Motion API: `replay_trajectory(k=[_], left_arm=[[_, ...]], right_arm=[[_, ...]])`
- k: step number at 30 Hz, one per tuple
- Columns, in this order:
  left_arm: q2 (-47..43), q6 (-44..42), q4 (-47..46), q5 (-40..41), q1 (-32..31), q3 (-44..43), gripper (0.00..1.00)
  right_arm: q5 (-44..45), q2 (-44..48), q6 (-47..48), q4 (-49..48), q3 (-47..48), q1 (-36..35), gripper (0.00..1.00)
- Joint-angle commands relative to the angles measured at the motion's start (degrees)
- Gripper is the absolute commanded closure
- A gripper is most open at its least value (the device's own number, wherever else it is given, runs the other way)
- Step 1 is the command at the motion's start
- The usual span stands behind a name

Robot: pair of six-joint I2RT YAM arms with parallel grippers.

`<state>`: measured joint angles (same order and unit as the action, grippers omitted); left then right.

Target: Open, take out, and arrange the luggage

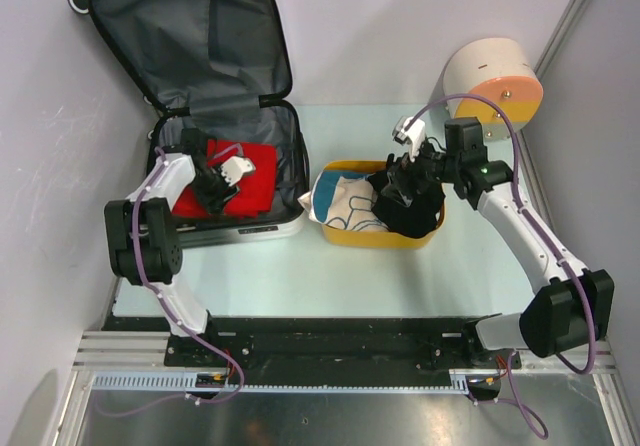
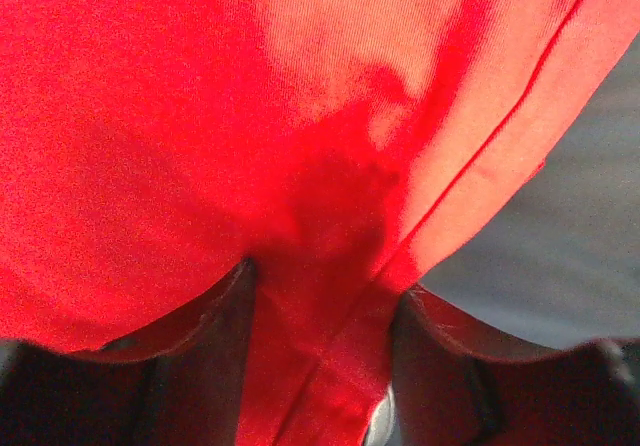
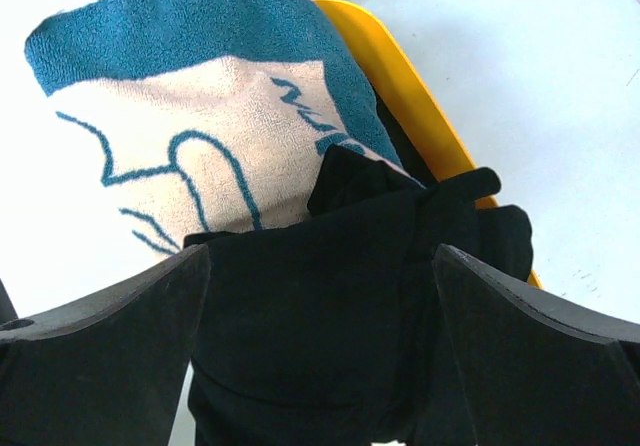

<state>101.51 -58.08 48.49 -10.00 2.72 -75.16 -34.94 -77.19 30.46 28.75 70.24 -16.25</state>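
The luggage (image 1: 190, 56) lies open at the back left, lid raised, dark grey lining showing. A red cloth (image 1: 262, 181) lies in its lower half. My left gripper (image 1: 222, 188) is down on this red cloth (image 2: 300, 116), and a raised fold of it fills the gap between the fingers (image 2: 200, 366) of the left gripper (image 2: 325, 296). My right gripper (image 1: 397, 186) hovers over the yellow basket (image 1: 375, 238), open. The right gripper (image 3: 320, 276) has its jaws wide on either side of a black garment (image 3: 320, 306), not pinching it.
The yellow basket (image 3: 400, 76) also holds a cream towel with teal print (image 3: 200, 116), seen beside the black garment (image 1: 415, 216) as the towel (image 1: 345, 201). A round cream-and-orange box (image 1: 495, 81) stands at the back right. White walls close in on both sides.
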Motion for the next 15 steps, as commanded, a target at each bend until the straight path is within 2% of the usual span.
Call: replay_trajectory(k=[1,3,4,7,15], left_arm=[[2.1,5.9,-3.4,-10.4,-0.3,-4.9,0.63],[2.5,11.7,-3.7,-13.2,-0.1,-8.6,0.77],[2.6,13.6,-3.8,-13.9,-0.1,-9.8,0.88],[3.3,19.8,-4.2,-15.8,-0.2,-13.6,1.00],[0.3,19.6,-4.3,-16.7,0.2,-12.9,1.00]], right_arm=[[-1.4,-1.1,-3.7,-4.4,2.6,0.5,0.00],[-1.6,-1.5,-4.3,-5.0,2.8,0.6,0.01],[-1.8,-1.7,-4.5,-5.5,2.9,0.6,0.01],[-2.2,-2.0,-4.8,-6.2,3.2,0.6,0.01],[-3.0,-2.3,-7.4,-8.8,3.3,0.7,0.01]])
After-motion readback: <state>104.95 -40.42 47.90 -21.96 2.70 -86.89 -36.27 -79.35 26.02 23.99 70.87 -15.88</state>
